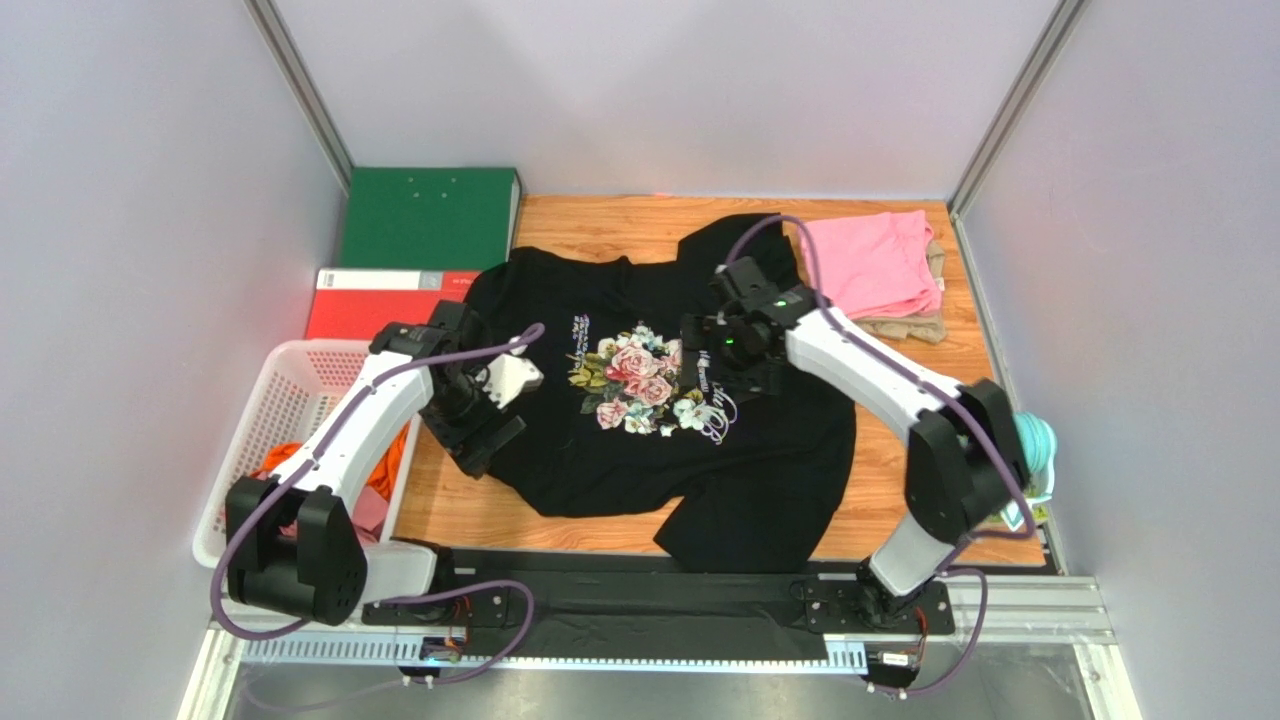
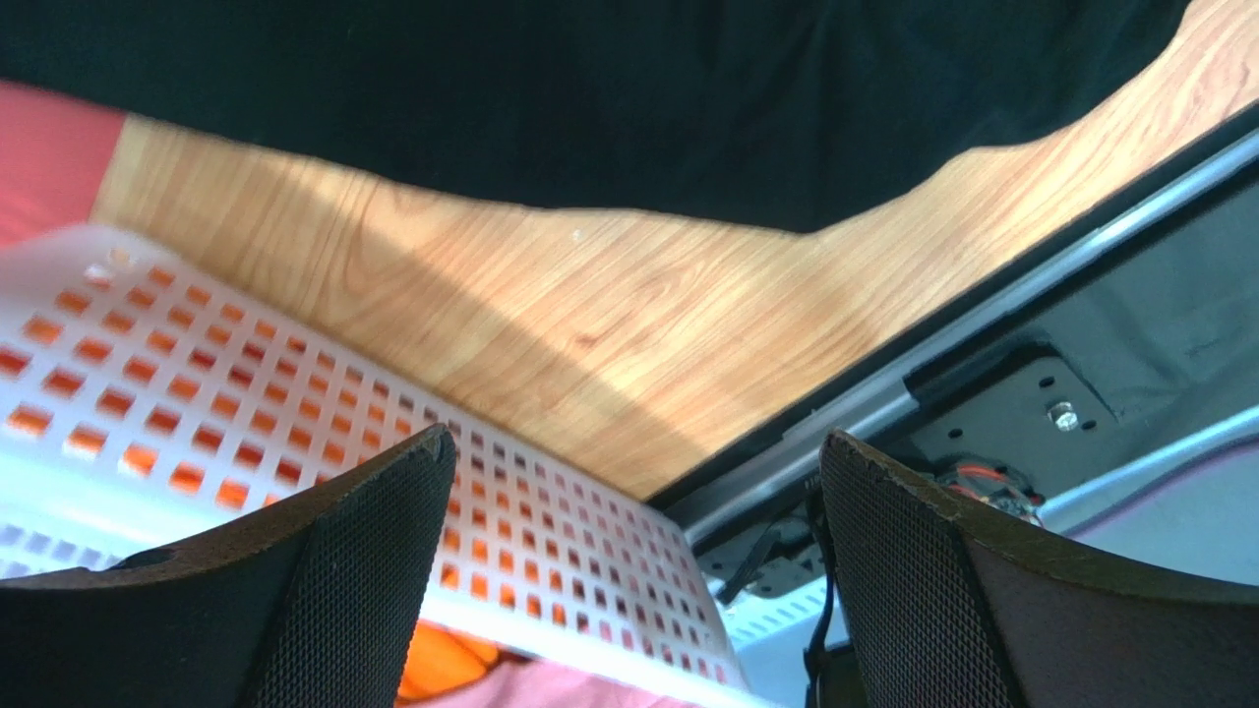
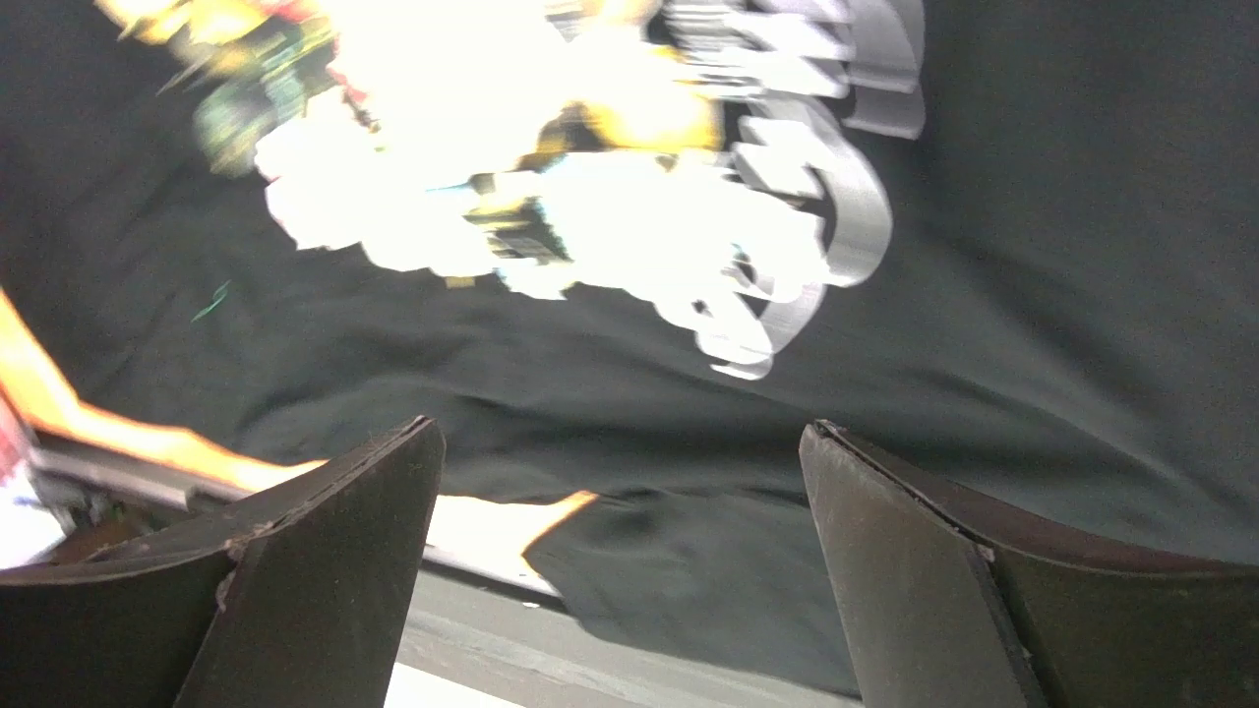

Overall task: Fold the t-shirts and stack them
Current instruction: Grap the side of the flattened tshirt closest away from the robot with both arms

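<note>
A large black t-shirt with a pink-rose print and white script lies spread across the middle of the wooden table. It also shows in the left wrist view and the right wrist view. My left gripper hangs open and empty over the shirt's left edge beside the basket; its fingers frame bare wood and basket. My right gripper hangs open and empty over the print's right side. A pink shirt lies folded on a beige one at the back right. Orange and dusty-rose shirts sit in the basket.
A white mesh basket stands at the left edge; it also shows in the left wrist view. A green binder and a red binder lie at the back left. A teal coiled bundle hangs at the right edge. Grey walls enclose the table.
</note>
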### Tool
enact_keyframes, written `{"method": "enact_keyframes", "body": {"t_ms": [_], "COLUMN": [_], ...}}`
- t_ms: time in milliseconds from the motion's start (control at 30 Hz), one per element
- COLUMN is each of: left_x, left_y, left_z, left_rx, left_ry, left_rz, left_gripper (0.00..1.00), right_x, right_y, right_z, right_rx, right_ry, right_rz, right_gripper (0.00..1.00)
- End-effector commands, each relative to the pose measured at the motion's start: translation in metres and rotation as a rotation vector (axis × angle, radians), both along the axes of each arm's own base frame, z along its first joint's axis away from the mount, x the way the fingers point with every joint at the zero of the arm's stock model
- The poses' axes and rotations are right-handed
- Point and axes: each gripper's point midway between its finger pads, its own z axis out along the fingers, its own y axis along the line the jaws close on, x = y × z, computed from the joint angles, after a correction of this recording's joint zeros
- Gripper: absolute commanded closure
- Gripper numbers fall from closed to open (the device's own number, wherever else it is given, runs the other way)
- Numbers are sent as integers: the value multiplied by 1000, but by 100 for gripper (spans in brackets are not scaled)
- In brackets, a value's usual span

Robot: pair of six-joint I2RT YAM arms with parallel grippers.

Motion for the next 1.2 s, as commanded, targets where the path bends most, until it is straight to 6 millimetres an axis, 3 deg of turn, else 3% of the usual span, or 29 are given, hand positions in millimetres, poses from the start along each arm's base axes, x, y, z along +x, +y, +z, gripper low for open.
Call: {"method": "enact_keyframes", "body": {"t_ms": [0, 133, 267, 633, 700, 733, 767, 867, 967, 1133, 1167], "left_x": [7, 28, 38, 35, 42, 50, 55, 82, 111, 150, 154], "left_y": [-21, -38, -44, -55, -52, -53, -52, -59, -71, -83, -83], "left_z": [-7, -23, -37, -76, -79, -78, -80, -69, -44, 3, 7], "left_rx": [-26, -29, 15, 46, 71, 79, 93, 98, 72, 53, 55], "left_ry": [-79, -143, -84, 98, 83, 63, 61, 11, -61, -185, -197], "left_rz": [-56, -73, -87, -106, -109, -109, -111, -107, -96, -76, -73], "left_gripper": [2, 2, 2, 6, 17, 28, 60, 96, 100, 100, 96], "right_x": [10, 25, 37, 46, 49, 50, 51, 53, 52, 46, 43], "right_y": [39, 49, 60, 59, 57, 57, 56, 54, 49, 41, 40], "right_z": [-16, -29, -37, -65, -71, -72, -76, -79, -85, -96, -100], "right_rx": [-5, -11, -1, -17, -16, -11, -11, -8, -14, -17, -21], "right_ry": [24, 44, 59, 106, 116, 119, 124, 128, 135, 157, 162], "right_rz": [99, 98, 103, 96, 85, 84, 79, 68, 59, 44, 43], "right_gripper": [0, 0, 0, 0, 0, 0, 0, 0, 0, 0, 0]}}
